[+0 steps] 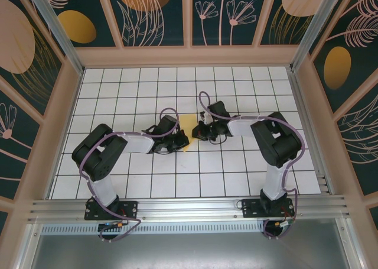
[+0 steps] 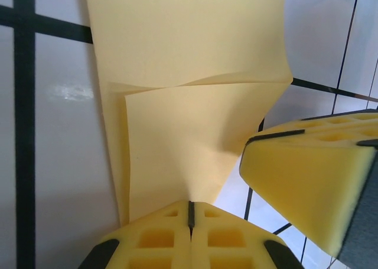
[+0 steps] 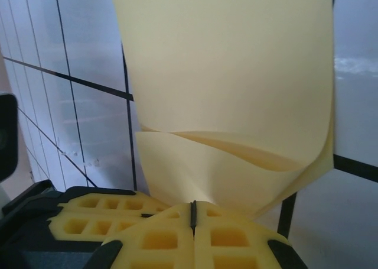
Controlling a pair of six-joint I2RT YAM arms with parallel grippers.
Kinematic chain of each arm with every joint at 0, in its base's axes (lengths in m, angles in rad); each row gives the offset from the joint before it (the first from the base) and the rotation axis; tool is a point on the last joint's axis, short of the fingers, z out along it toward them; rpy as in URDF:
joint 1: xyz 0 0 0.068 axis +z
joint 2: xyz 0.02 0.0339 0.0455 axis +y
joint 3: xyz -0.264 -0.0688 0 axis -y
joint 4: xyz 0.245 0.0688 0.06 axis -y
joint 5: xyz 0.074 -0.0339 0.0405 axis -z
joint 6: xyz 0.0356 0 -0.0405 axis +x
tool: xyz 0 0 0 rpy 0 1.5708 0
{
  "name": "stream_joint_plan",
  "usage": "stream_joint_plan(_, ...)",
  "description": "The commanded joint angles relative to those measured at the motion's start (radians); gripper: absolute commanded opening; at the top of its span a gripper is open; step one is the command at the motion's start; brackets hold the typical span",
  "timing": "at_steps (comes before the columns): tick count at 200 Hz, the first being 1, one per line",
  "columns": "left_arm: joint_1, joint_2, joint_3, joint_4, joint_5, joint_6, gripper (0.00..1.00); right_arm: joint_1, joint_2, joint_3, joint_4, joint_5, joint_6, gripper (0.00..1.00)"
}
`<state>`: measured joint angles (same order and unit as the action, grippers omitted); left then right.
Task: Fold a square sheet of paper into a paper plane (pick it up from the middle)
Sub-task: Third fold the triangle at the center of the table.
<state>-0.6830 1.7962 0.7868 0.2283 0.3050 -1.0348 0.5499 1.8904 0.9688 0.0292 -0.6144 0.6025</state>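
My left pincer is clamped shut on the square sheet of paper. Its yellow foam pads meet at 6 o'clock in the wrist view, with the sheet nipped in the seam between them. My right pincer is closed on the same sheet from the other side.

From above, the two meet near the middle of the table, the right one at about 3 o'clock of the left. The paper shows between them, reaching towards 12 o'clock.

The sheet carries a fold. A loose flap lies across it, bowed rather than flat, its edge running roughly from 9 to 3 o'clock in the left wrist view.

I judge the step in hand to be settling this fold into a clean crease. To do it well, I want both arms to travel together, so the thin paper between the pinches is neither stretched nor buckled. The flap's edges should line up before any pressing, because a crease set askew will carry into every later fold.

From above I cannot tell whether the sheet is touching the table or hanging just clear of it. So I would come down slowly and let the surface flatten the bow before I let go on either side.
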Motion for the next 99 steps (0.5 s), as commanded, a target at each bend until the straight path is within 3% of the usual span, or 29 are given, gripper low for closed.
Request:
stream_joint_plan(1,-0.009,0.016,-0.029,-0.068,-0.032,-0.013,0.00,0.005,0.042,0.035,-0.057,0.036,-0.047,0.01)
stream_joint_plan(34,-0.009,0.015,-0.036,-0.097,-0.037,-0.019,0.00,0.003,0.078,0.088,-0.104,0.092,-0.071,0.01)
stream_joint_plan(99,-0.009,0.009,-0.065,-0.132,-0.052,-0.018,0.00,-0.130,0.125,0.164,-0.141,0.166,-0.078,0.01)
